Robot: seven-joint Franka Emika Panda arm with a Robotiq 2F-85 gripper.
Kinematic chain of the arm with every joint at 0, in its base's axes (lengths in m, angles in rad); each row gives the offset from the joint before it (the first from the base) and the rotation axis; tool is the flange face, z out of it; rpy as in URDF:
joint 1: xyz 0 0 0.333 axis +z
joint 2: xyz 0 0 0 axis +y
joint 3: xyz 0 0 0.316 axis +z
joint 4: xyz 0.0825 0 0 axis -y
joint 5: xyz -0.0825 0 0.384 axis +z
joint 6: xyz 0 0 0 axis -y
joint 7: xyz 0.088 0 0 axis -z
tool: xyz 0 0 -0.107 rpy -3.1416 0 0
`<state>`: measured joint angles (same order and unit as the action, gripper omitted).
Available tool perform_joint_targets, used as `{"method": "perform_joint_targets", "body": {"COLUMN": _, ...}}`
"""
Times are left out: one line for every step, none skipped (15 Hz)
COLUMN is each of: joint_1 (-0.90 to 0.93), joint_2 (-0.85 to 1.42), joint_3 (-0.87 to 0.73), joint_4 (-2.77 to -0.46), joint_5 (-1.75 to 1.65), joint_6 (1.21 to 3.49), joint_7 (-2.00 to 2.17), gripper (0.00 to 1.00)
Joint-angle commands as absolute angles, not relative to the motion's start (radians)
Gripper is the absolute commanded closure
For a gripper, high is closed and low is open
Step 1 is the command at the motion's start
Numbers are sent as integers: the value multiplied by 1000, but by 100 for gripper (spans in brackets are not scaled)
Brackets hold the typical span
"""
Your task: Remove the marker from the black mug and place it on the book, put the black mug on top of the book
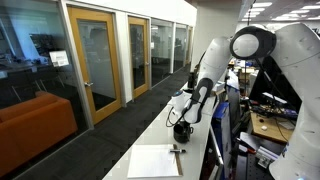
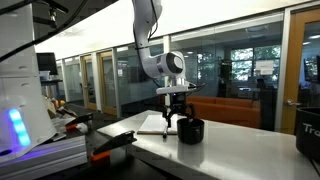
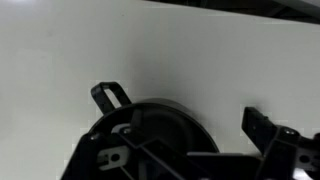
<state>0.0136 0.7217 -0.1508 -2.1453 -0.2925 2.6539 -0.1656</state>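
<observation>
The black mug (image 1: 183,131) stands on the white table beside the book (image 1: 152,162) and also shows in an exterior view (image 2: 190,131). In the wrist view the mug (image 3: 160,125) fills the lower middle, with its handle (image 3: 110,95) pointing up and left. My gripper (image 1: 184,108) hangs just above the mug with its fingers spread; it shows too in an exterior view (image 2: 177,108). In the wrist view one finger (image 3: 265,125) is outside the mug's right rim. The marker (image 1: 177,150) lies on the book's edge near the mug. The book (image 2: 150,127) lies flat behind the mug.
The long white table (image 1: 150,125) runs along glass-walled offices. An orange sofa (image 1: 35,125) stands beyond the table's side. Workbench clutter and cables (image 2: 70,125) lie at the other side. A second dark vessel (image 2: 309,128) sits at the frame's edge.
</observation>
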Motion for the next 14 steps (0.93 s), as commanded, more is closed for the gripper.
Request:
{"method": "perform_joint_targets", "body": {"joint_1": -14, "joint_2": 741, "joint_3": -133, "joint_4": -2138, "joint_5": -309, "joint_6": 2689, "joint_7": -196, "gripper": 0}}
{"method": "perform_joint_targets", "body": {"joint_1": -17, "joint_2": 745, "joint_3": -131, "joint_4": -2140, "joint_5": -308, "joint_6": 2698, "joint_7": -203, "gripper": 25}}
{"method": "perform_joint_targets", "body": {"joint_1": -19, "joint_2": 749, "joint_3": -131, "joint_4": -2141, "joint_5": -310, "joint_6": 2709, "joint_7": -210, "gripper": 27}}
{"method": "perform_joint_targets", "body": {"joint_1": -20, "joint_2": 753, "joint_3": -131, "joint_4": -2143, "joint_5": -312, "joint_6": 2718, "joint_7": -219, "gripper": 34}}
{"method": "perform_joint_targets", "body": {"joint_1": -25, "joint_2": 755, "joint_3": -127, "joint_4": -2143, "joint_5": -310, "joint_6": 2722, "joint_7": -229, "gripper": 40}}
{"method": "perform_joint_targets", "body": {"joint_1": -27, "joint_2": 756, "joint_3": -127, "joint_4": -2144, "joint_5": -310, "joint_6": 2727, "joint_7": -236, "gripper": 47}}
{"method": "perform_joint_targets", "body": {"joint_1": -28, "joint_2": 756, "joint_3": -127, "joint_4": -2144, "joint_5": -311, "joint_6": 2732, "joint_7": -243, "gripper": 56}}
{"method": "perform_joint_targets", "body": {"joint_1": -30, "joint_2": 757, "joint_3": -127, "joint_4": -2144, "joint_5": -311, "joint_6": 2736, "joint_7": -250, "gripper": 62}}
{"method": "perform_joint_targets", "body": {"joint_1": -30, "joint_2": 758, "joint_3": -127, "joint_4": -2144, "joint_5": -312, "joint_6": 2739, "joint_7": -255, "gripper": 69}}
{"method": "perform_joint_targets", "body": {"joint_1": -32, "joint_2": 759, "joint_3": -127, "joint_4": -2144, "joint_5": -312, "joint_6": 2740, "joint_7": -259, "gripper": 77}}
{"method": "perform_joint_targets", "body": {"joint_1": -32, "joint_2": 760, "joint_3": -128, "joint_4": -2144, "joint_5": -312, "joint_6": 2743, "joint_7": -262, "gripper": 83}}
{"method": "perform_joint_targets", "body": {"joint_1": -32, "joint_2": 761, "joint_3": -128, "joint_4": -2144, "joint_5": -312, "joint_6": 2746, "joint_7": -264, "gripper": 91}}
{"method": "perform_joint_targets", "body": {"joint_1": -33, "joint_2": 762, "joint_3": -128, "joint_4": -2144, "joint_5": -311, "joint_6": 2749, "joint_7": -265, "gripper": 97}}
{"method": "perform_joint_targets", "body": {"joint_1": -35, "joint_2": 764, "joint_3": -127, "joint_4": -2143, "joint_5": -310, "joint_6": 2753, "joint_7": -266, "gripper": 100}}
